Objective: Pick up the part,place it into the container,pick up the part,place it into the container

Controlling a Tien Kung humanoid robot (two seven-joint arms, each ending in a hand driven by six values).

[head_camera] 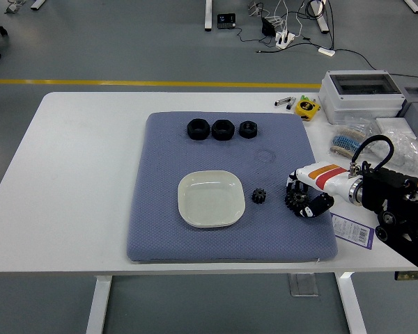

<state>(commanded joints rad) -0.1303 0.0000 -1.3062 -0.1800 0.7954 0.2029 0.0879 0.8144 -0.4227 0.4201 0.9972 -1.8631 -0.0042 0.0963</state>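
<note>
A white table [83, 181] held a blue-grey mat [160, 229]. On the mat's middle sat an empty cream dish [210, 199], the container. Along the far edge stood three black nuts [221, 129]. From the right, the robot's right hand [301, 198] curled its fingers around a black gear [293, 198]. A smaller gear [258, 197] lay just right of the dish. Neither part appeared delivered yet; both placements remained.
</note>
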